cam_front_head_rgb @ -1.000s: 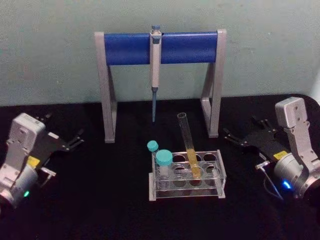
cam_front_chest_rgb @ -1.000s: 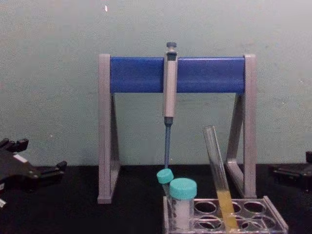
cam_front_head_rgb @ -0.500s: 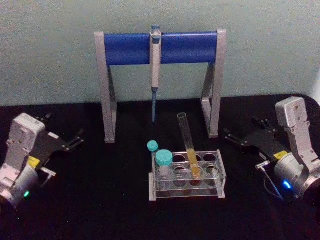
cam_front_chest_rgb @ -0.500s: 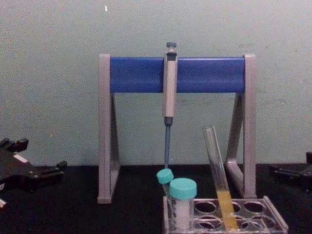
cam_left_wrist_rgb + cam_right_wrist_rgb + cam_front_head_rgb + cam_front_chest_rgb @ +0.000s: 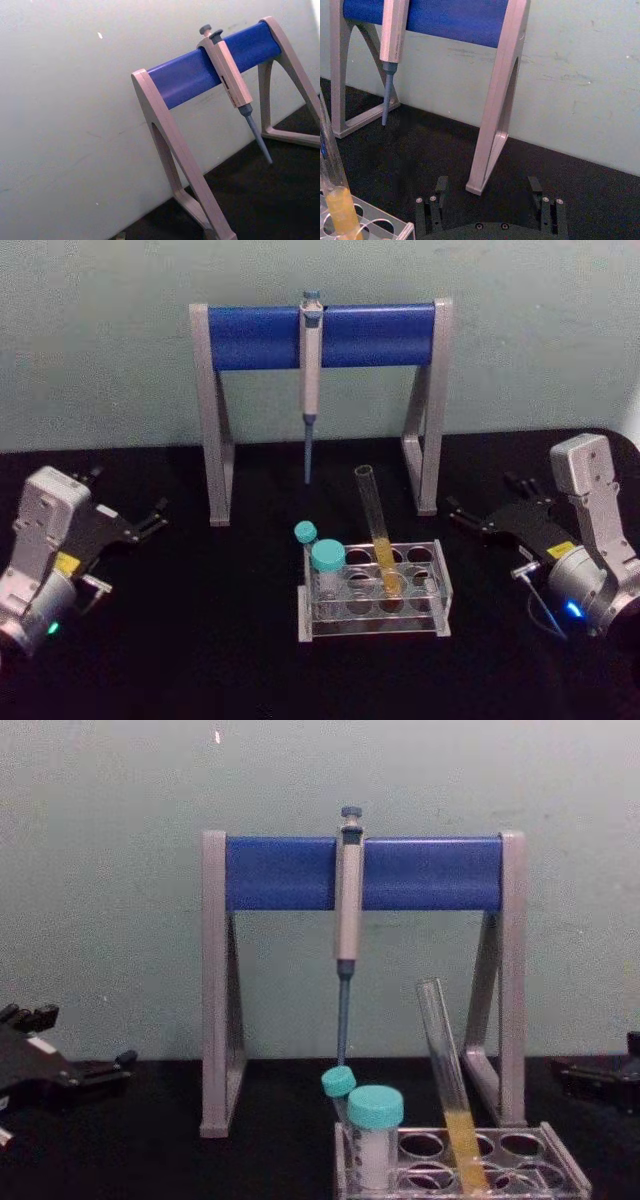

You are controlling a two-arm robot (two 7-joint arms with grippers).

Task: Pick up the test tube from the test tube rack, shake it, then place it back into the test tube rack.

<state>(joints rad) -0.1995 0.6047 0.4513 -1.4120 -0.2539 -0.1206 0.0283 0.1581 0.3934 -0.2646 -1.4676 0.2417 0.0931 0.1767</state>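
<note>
Two grippers sit idle, well apart from the test tube rack (image 5: 375,590): left gripper (image 5: 150,520) and right gripper (image 5: 470,518), fingers spread, empty. The test tube (image 5: 378,530) leans in its hole. Advise gripping above the liquid, lifting along its tilt.

The head view looks forward and down from above the near edge of the black worktop (image 5: 200,640), taking in the whole scene up to the far wall. The chest view sits lower and looks level across the worktop, nearer to the pipette stand (image 5: 362,875), with the test tube rack (image 5: 520,1170) cut by its bottom edge. Both share the stand, the rack and the test tube (image 5: 447,1075). The left wrist view looks tilted, from the left, up at the stand (image 5: 200,80) and the wall. The right wrist view looks from the right, low and close, over its own fingers (image 5: 441,187) toward the stand's right leg (image 5: 497,100), catching the rack's corner (image 5: 395,227).
</note>
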